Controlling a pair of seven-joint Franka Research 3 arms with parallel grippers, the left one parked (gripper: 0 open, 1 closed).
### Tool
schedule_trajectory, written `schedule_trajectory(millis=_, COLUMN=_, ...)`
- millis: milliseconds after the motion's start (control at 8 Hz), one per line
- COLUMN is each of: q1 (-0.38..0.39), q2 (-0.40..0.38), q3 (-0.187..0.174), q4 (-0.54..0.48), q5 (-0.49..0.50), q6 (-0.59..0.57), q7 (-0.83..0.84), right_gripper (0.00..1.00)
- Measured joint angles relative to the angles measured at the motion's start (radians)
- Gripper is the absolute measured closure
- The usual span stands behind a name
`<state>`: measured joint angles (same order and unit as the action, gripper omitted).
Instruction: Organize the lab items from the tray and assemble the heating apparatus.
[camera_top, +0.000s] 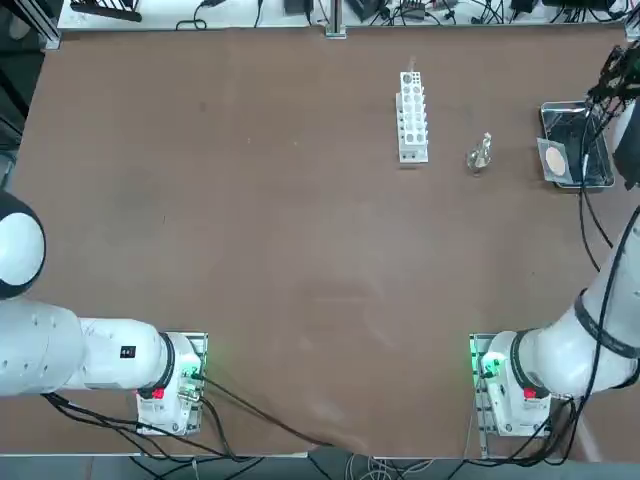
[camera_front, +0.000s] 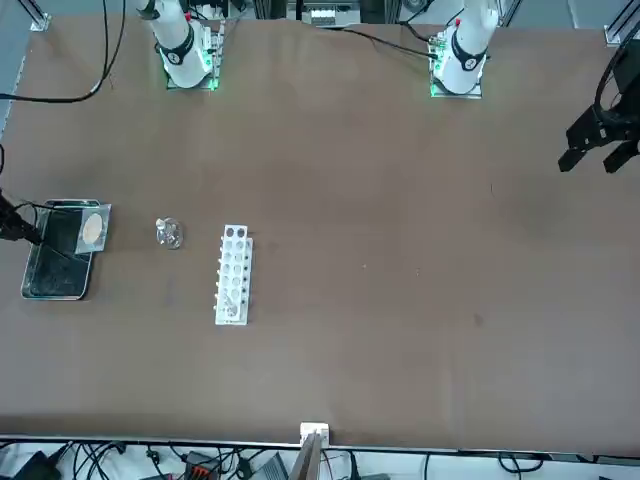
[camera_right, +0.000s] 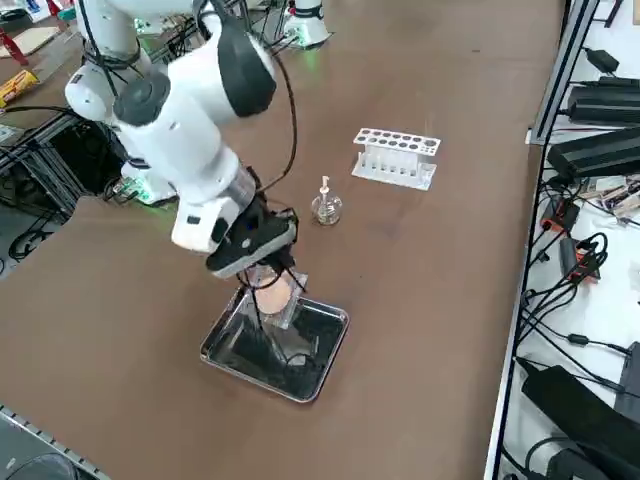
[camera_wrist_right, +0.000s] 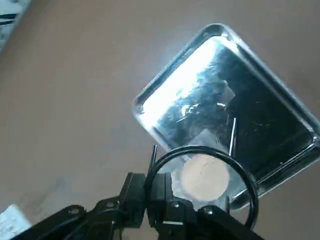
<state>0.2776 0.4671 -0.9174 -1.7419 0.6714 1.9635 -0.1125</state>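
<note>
1. Black wire marks the nearest item in the wrist view: the tripod stand (camera_wrist_right: 200, 170) has its ring right at the right gripper (camera_wrist_right: 165, 197), with thin legs reaching away over the tray.
2. The gripper's fingers are drawn close together, pinched on the ring of the tripod stand at its near edge; the ring stands out to one side of the fingers rather than around them.
3. Seen through the ring, the grey square mesh (camera_wrist_right: 202, 175) with its round tan centre lies on the tray's near rim, below the fingers and apart from them.
4. The silver metal tray (camera_wrist_right: 260, 110) sits on the brown table (camera_wrist_right: 65, 100) under the gripper; its floor reflects light.
5. From the right side view, the right gripper (camera_right: 262, 262) hangs above the tray (camera_right: 225, 352), the tripod stand (camera_right: 265, 325) dangling from it into the tray, the legs reaching towards its floor. Whether the legs touch the floor cannot be told.
6. The mesh (camera_right: 282, 298) rests tilted against the tray's far rim in that view.
7. Further out, the clear glass burner (camera_right: 326, 205) stands upright on the table, well apart from the tray and the gripper.
8. Furthest, the white test-tube rack (camera_right: 396, 157) stands beyond the burner, near it but not touching.
</note>
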Motion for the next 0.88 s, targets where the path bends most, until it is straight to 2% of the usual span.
schedule_trajectory(millis=125, q1=0.091, q2=-0.02, q3=-0.06, q4=0.008, q5=-0.003, q6=-0.026, q7=0.039, right_gripper=0.93)
schedule_trajectory(millis=375, q1=0.33, q2=-0.043, q3=-0.206, q4=0.006, q5=-0.009, q6=-0.059, q7=0.136, right_gripper=0.93)
schedule_trajectory(millis=500, q1=0.446, q2=-0.044, q3=-0.268, q4=0.001, q5=-0.012, q6=-0.069, q7=0.188, right_gripper=0.93)
schedule_trajectory(millis=625, q1=0.534, q2=-0.044, q3=-0.297, q4=-0.007, q5=-0.013, q6=-0.071, q7=0.238, right_gripper=0.93)
schedule_trajectory(millis=875, q1=0.641, q2=-0.038, q3=-0.308, q4=-0.034, q5=-0.015, q6=-0.069, q7=0.287, right_gripper=0.93)
